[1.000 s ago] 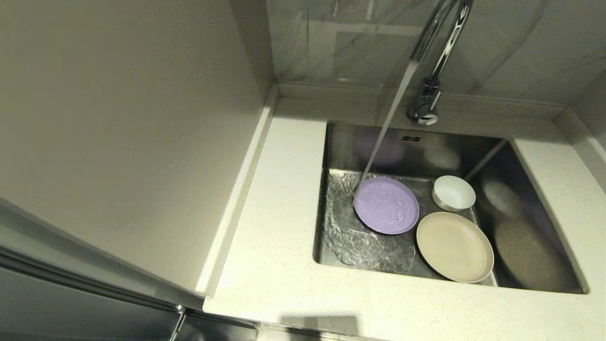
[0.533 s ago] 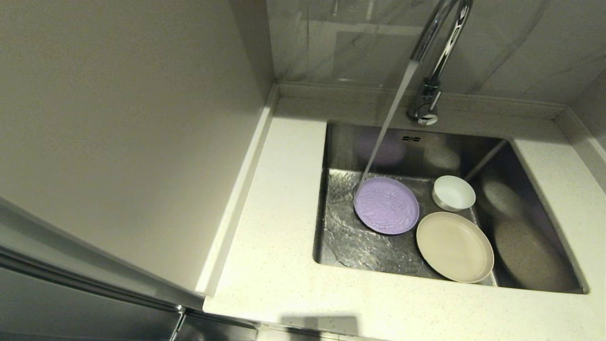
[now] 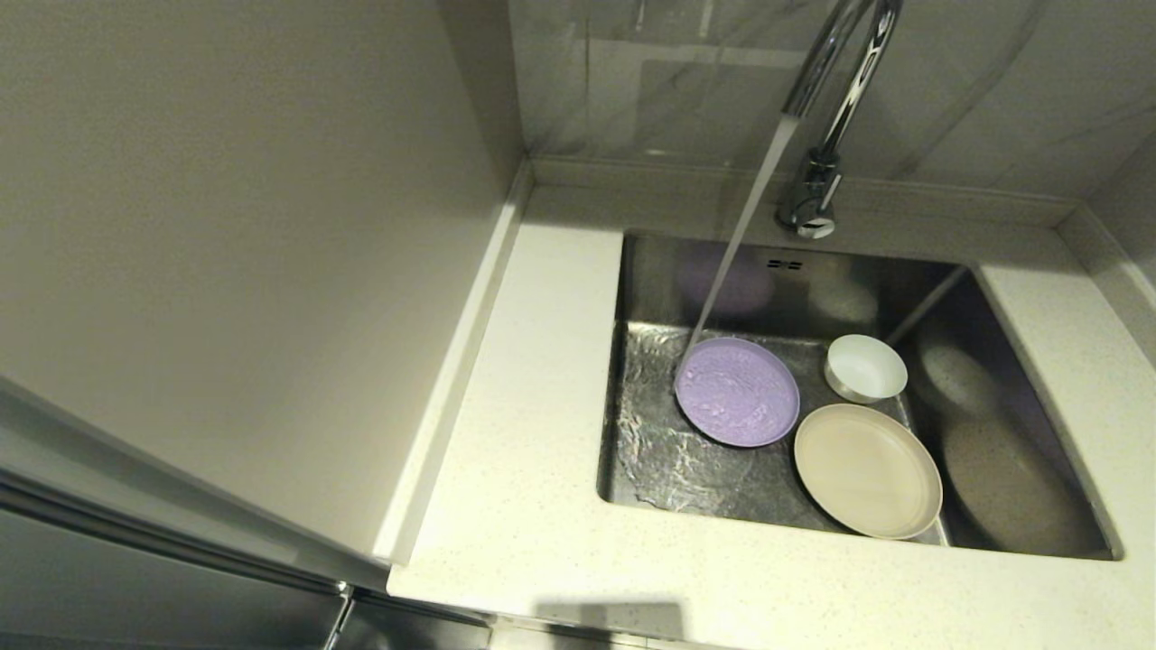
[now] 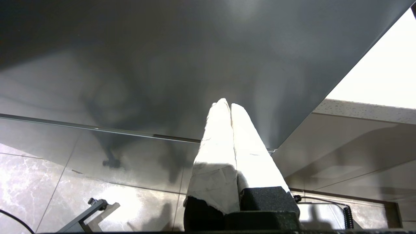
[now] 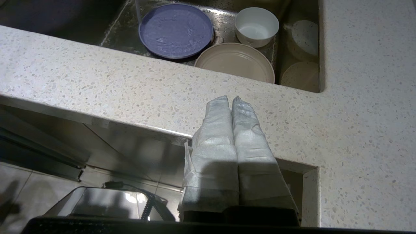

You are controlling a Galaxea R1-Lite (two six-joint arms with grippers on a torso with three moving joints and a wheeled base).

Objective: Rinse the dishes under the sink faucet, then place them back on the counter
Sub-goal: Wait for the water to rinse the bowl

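Note:
Three dishes lie in the steel sink (image 3: 1011, 506): a lilac plate (image 3: 738, 392) (image 5: 175, 30), a cream plate (image 3: 868, 469) (image 5: 234, 61) and a small white bowl (image 3: 866, 366) (image 5: 256, 26). The chrome faucet (image 3: 835, 99) runs water onto the far left rim of the lilac plate. My right gripper (image 5: 230, 98) is shut and empty, low in front of the counter (image 3: 533, 506) edge. My left gripper (image 4: 227, 103) is shut and empty, down by a dark cabinet front. Neither gripper shows in the head view.
A tall beige panel (image 3: 244, 253) stands at the counter's left. A marble backsplash (image 3: 686, 81) rises behind the faucet. The counter has a low raised edge (image 3: 452, 361) on the left. A coiled cable (image 5: 146, 201) hangs below the worktop.
The water keeps running and its ripples shift over the lilac plate and sink floor. The dishes have not moved.

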